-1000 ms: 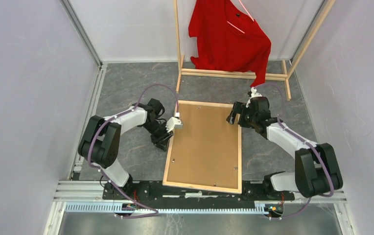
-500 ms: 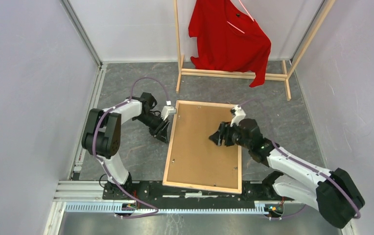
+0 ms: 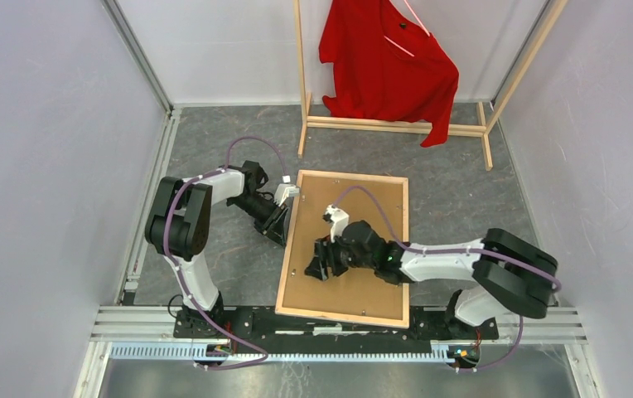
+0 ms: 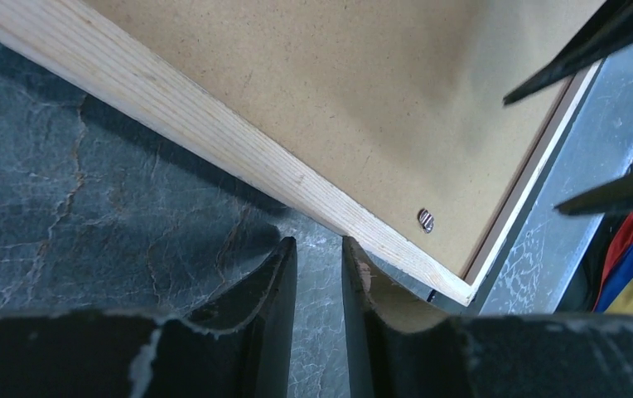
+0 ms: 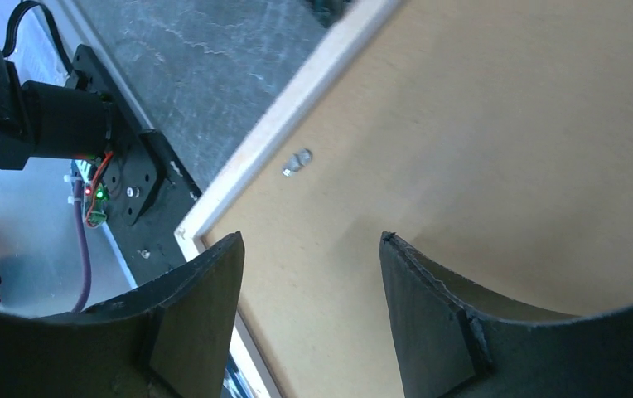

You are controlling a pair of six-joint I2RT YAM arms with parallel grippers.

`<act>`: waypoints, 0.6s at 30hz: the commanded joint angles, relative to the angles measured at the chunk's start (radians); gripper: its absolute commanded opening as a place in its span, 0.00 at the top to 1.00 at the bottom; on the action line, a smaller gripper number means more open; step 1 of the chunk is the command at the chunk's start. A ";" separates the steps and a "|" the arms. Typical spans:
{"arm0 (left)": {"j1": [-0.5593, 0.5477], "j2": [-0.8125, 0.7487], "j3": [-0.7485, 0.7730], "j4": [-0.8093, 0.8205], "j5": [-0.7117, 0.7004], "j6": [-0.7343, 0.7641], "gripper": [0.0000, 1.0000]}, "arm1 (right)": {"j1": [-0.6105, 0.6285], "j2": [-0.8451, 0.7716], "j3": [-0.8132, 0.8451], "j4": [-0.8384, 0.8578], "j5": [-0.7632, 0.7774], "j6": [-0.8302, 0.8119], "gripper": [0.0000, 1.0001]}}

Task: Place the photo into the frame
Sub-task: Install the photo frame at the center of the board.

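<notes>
the frame [image 3: 342, 316] lies face down on the table [image 3: 214, 149], bare wood rails up, with the brown backing board [image 3: 355, 207] sitting inside it. the photo is not in view in any picture; i cannot tell whether it lies under the board or somewhere else.

the right gripper [image 5: 309, 240] hovers over the board with its jaws well apart and nothing between them. ahead of its fingertips and a little toward its left finger, near the frame's rail, is a small metal tab [image 5: 298, 161].

the left gripper [image 4: 320, 249] sits low at the table, outside the frame. its jaws are nearly together, with only a thin gap showing bare table, so it holds nothing. the wood rail runs just beyond its fingertips, and 1 finger [image 4: 359, 286] looks to be touching or almost touching it. the same tab [image 4: 426, 220] shows further ahead, inside the rail.

my reading is that the step in hand is working the tabs that hold the board. to do it well, the right gripper should drop until 1 fingertip is beside the tab, then sweep it flat along the board rather than pressing down. the left gripper should stay against the rail so the frame cannot slide away from the push.
</notes>
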 commanded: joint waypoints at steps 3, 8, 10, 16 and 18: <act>-0.009 0.015 0.018 0.053 -0.004 -0.034 0.69 | 0.040 0.117 0.125 0.102 -0.036 0.010 0.33; -0.009 0.011 0.021 0.054 -0.018 -0.034 0.70 | 0.055 0.186 0.178 0.097 -0.057 0.005 0.41; -0.009 0.011 0.023 0.053 -0.022 -0.033 0.70 | 0.062 0.215 0.193 0.095 -0.056 0.004 0.51; -0.010 0.004 0.024 0.055 -0.040 -0.034 0.72 | 0.077 0.257 0.198 0.099 -0.024 0.004 0.72; -0.010 0.004 0.024 0.054 -0.044 -0.032 0.73 | 0.084 0.267 0.200 0.099 -0.018 0.010 0.72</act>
